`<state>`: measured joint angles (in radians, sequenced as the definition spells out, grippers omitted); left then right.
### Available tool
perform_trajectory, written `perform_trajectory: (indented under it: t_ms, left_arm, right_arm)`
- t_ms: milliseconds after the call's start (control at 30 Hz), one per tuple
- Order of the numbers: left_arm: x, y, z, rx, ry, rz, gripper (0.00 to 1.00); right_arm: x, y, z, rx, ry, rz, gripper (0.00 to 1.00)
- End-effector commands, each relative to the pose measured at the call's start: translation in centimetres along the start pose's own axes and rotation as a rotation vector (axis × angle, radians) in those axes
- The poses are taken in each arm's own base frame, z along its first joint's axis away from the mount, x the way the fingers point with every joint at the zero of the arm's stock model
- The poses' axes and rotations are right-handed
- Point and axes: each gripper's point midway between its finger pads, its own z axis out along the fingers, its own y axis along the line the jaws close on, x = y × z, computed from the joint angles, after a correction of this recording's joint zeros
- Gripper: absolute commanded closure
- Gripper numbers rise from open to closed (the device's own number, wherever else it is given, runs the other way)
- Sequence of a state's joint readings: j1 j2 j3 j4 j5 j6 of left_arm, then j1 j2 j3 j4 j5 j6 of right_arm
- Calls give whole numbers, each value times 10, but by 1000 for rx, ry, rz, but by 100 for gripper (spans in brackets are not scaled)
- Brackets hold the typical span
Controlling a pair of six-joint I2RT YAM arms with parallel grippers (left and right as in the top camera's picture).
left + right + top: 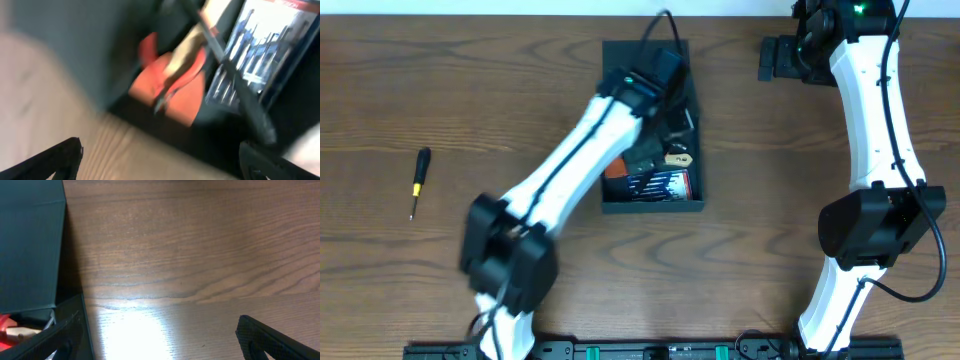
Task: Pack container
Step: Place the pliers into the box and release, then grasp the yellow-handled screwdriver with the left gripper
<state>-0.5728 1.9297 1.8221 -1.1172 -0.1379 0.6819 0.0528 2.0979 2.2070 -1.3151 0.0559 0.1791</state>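
My left jaws hang spread over the container (653, 208); my right jaws, also spread, sit near the far edge of the surface (440, 70).

The tabletop (410, 70) was brown, streaked with a darker wood grain. The container (650, 208) was a dark, matte teal-green. Inside it showed an orange piece (172, 92) and a pack (260, 50) printed in blue, white and black. The screwdriver (418, 180) was yellow and black. The left arm (575, 160) and the right arm (875, 110) were white with black joints.
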Motion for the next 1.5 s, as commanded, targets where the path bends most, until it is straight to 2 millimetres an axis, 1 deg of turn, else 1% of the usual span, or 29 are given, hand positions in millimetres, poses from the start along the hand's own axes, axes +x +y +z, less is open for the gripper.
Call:
perform_trajectory:
  t_ms: [0, 33, 67, 133, 233, 267, 333, 400, 467, 533, 567, 633, 700, 767, 867, 933, 1067, 1300, 1400, 1467]
  left_arm:
    - [51, 50, -66, -163, -16, -260, 2]
    - [68, 59, -73, -174, -9, -328, 2]
    - [90, 70, -78, -184, 7, -414, 2]
    - [138, 90, -79, -196, 63, -616, 1]
    - [212, 114, -66, -212, 157, -919, 1]
    - [241, 121, -58, -219, 196, -1029, 1]
    - [285, 125, -42, -213, 265, -1160, 1]
    - [326, 123, -23, -186, 339, -1247, 2]
    - [357, 117, -5, -129, 398, -1287, 0]
    - [380, 111, 11, -73, 442, -1299, 1]
    - [389, 110, 18, -56, 455, -1295, 4]
    - [404, 112, 35, -35, 462, -1290, 7]
    - [409, 116, 53, -4, 428, -1285, 7]
    - [403, 121, 72, 48, 350, -1274, 7]
    - [385, 130, 95, 113, 217, -1250, 7]
    - [381, 133, 107, 128, 186, -1225, 7]
    - [384, 129, 127, 161, 196, -1151, 9]
    - [390, 117, 160, 210, 238, -1148, 10]
    - [392, 112, 169, 226, 252, -1147, 10]
    - [392, 110, 173, 234, 256, -1148, 13]
  right_arm:
    - [-2, -1, -4, 5, -14, 0, 1]
    - [-2, -1, -4, 5, -14, 0, 1]
    - [-2, -1, -4, 5, -13, 0, 1]
    - [-2, -1, -4, 5, -13, 0, 1]
    - [-3, -1, -4, 4, -17, 0, 1]
    - [-3, -1, -4, 4, -19, 0, 1]
    - [-4, -1, -4, 4, -21, 0, 1]
    - [-4, -1, -4, 4, -21, 0, 1]
    - [-4, -1, -4, 3, -21, 0, 1]
    - [-5, 0, -4, 3, -23, 0, 1]
    - [-5, 0, -4, 3, -25, 0, 1]
    - [-5, 0, -4, 3, -25, 0, 1]
    - [-5, 0, -4, 3, -24, 0, 1]
    - [-4, -1, -4, 3, -21, 0, 1]
    - [-3, -1, -4, 4, -18, 0, 1]
    - [-2, -1, -4, 5, -12, 0, 1]
    - [5, -2, -4, 10, 14, -2, 1]
    - [9, -3, -4, 12, 31, -3, 1]
    - [11, -3, -4, 14, 39, -4, 1]
    - [12, -3, -4, 14, 42, -4, 1]
